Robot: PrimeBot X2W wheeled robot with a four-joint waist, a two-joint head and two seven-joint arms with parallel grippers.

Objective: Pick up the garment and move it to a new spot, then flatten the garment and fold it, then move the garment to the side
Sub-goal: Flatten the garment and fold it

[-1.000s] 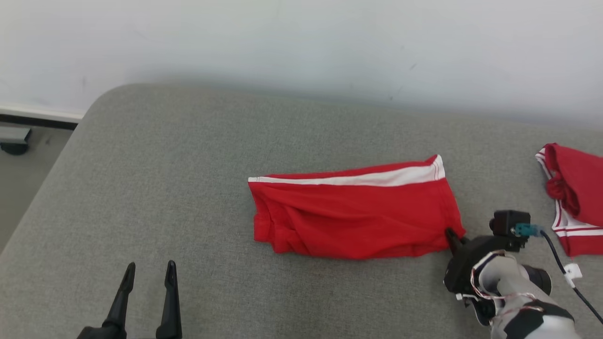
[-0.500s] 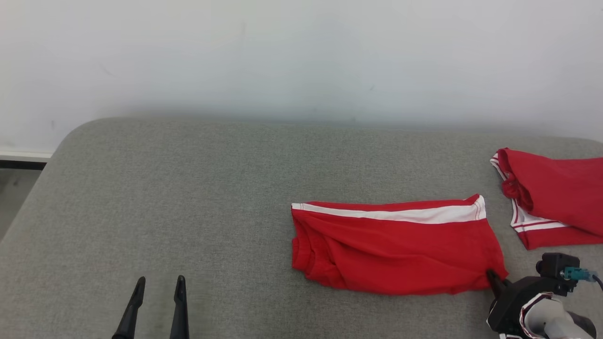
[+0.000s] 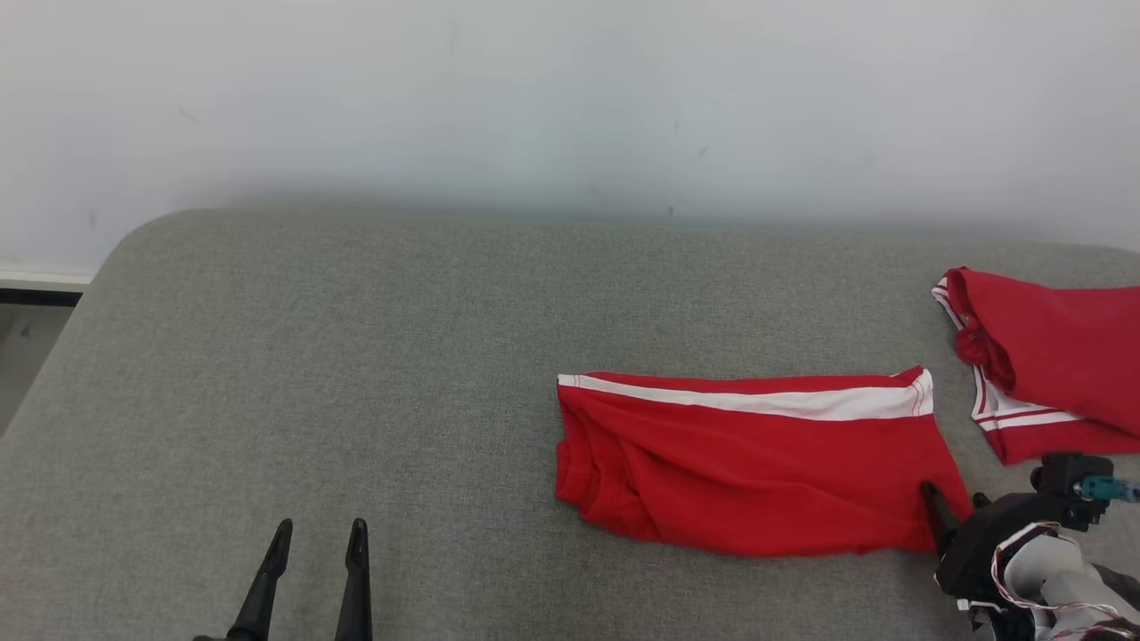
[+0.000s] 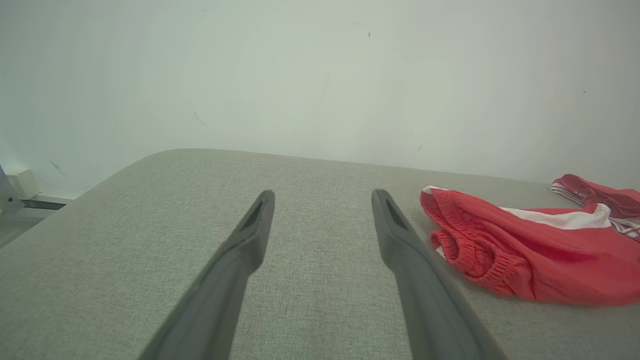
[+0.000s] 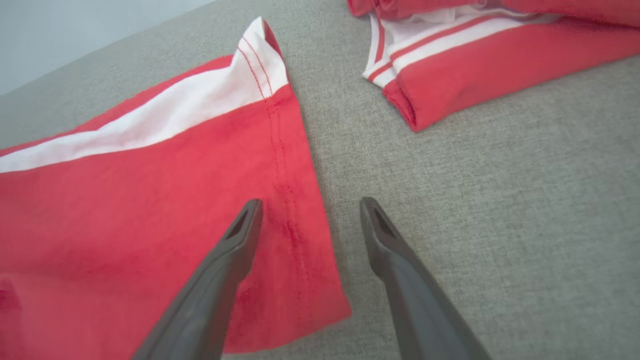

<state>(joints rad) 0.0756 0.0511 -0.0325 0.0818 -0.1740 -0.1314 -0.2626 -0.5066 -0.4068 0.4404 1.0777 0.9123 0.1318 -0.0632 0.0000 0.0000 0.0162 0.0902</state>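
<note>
The garment (image 3: 748, 472), red with a white stripe along its far edge, lies folded and flat on the grey padded surface (image 3: 356, 356). My right gripper (image 3: 955, 499) stands open at its near right corner. In the right wrist view the right gripper (image 5: 311, 204) straddles the hem of the garment (image 5: 150, 200), one finger over red cloth and the other over bare grey surface, holding nothing. My left gripper (image 3: 321, 527) is open and empty at the lower left, well away from the cloth. In the left wrist view, the garment (image 4: 540, 255) lies right of the left gripper (image 4: 324, 194).
A second red garment with white stripes (image 3: 1060, 356) lies at the right edge, close to the folded one, and is also seen as the striped cloth (image 5: 475, 55). A pale wall runs behind the surface. Floor (image 3: 27, 347) shows past the rounded left corner.
My right gripper, which was shut on the garment's near right corner, has opened and let it go. The head camera has shifted; the garment itself has been dragged to the right, closer to the second one.
</note>
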